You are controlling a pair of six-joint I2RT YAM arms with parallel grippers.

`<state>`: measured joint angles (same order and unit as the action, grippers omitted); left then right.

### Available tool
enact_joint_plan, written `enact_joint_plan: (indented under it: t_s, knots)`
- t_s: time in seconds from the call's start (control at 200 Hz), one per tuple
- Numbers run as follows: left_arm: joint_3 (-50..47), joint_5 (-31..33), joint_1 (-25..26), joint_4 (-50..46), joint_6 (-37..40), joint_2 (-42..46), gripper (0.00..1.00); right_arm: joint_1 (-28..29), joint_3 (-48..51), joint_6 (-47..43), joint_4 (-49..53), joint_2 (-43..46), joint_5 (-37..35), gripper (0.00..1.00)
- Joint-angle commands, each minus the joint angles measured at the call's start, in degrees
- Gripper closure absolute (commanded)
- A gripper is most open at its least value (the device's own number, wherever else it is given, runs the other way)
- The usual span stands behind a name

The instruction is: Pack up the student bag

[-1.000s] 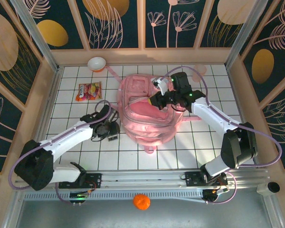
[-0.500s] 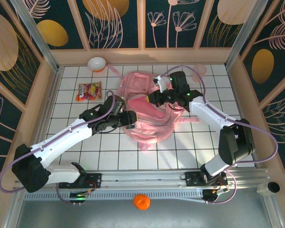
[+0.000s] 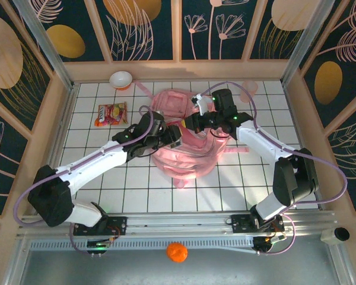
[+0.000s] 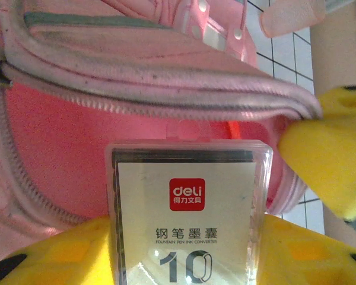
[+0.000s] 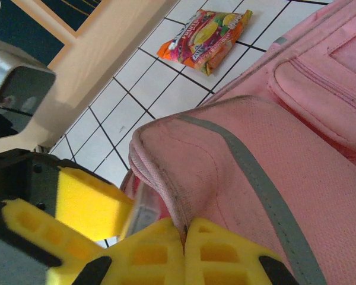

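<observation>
A snack packet [image 3: 110,114] lies on the left of the table [image 3: 136,191]. The left hand [image 3: 173,136] is clamped on a clear box [image 4: 187,196] at the open mouth of the pink student bag [image 3: 190,157], mid-table. The right hand [image 3: 194,122] pinches the bag's top edge tight.

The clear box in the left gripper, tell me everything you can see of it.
The clear plastic box is small and rectangular with rounded corners. Its white label carries a red Deli logo, Chinese characters, "fountain pen ink converter" and a large 10. The left gripper clamps it between yellow fingers, label facing the wrist camera. Its top points into the unzipped mouth of the pink student bag; contact with the fabric is unclear.
</observation>
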<state>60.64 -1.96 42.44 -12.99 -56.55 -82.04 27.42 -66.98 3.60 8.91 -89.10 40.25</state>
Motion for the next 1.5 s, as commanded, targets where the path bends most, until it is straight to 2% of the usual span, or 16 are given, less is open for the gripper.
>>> enact_joint_plan:
  t_s: [0.0, 0.075, 0.195, 0.43, 0.555, 0.801, 1.111, 1.221, 1.296, 1.371, 1.491]
  knots:
    - [-1.10, 3.13, -0.01, 6.05, -4.27, -1.17, 0.54, 0.20, -1.31, 1.41, -5.17, 2.21, 2.84, 1.00]
    - [-1.92, 4.09, -0.02, 8.12, -5.36, -2.06, 0.53, 0.26, -1.31, 1.59, -5.38, 2.18, 3.46, 1.00]
    - [-1.20, 4.66, -0.24, 8.62, -5.57, -3.67, 0.44, 0.19, -1.33, 1.60, -5.55, 2.22, 3.87, 1.00]
    - [-2.52, 2.44, -0.69, 10.94, -7.79, -4.63, 0.32, 0.25, -1.62, 1.41, -5.00, 2.41, 3.70, 1.00]
    - [-2.63, 2.13, -0.73, 11.06, -7.60, -4.02, 0.28, 0.26, -1.66, 1.16, -4.77, 2.46, 3.61, 1.00]
    - [-4.05, 1.48, -0.71, 10.77, -6.53, -0.93, 0.32, 0.32, -1.60, 1.24, -4.66, 2.40, 3.74, 1.00]
    - [-8.86, 0.86, -0.74, 10.14, -6.79, 4.07, 0.28, 0.28, -1.46, 1.06, -4.25, 2.44, 3.61, 1.00]
    - [-9.27, -1.33, -0.69, 10.14, -6.48, 4.36, 0.36, 0.31, -1.46, 1.02, -4.20, 2.57, 3.61, 1.00]
    - [-9.86, -4.86, -0.73, 10.84, -6.55, 4.05, 0.45, 0.30, -1.41, 1.01, -4.18, 2.70, 3.52, 1.00]
    - [-10.53, -7.44, -0.60, 11.07, -6.48, 3.76, 0.49, 0.21, -1.40, 0.97, -4.23, 2.73, 3.45, 1.00]
    - [-8.65, -3.80, -0.70, 8.61, -2.68, 4.78, 0.49, 0.35, -1.23, 0.81, -3.69, 3.14, 3.17, 1.00]
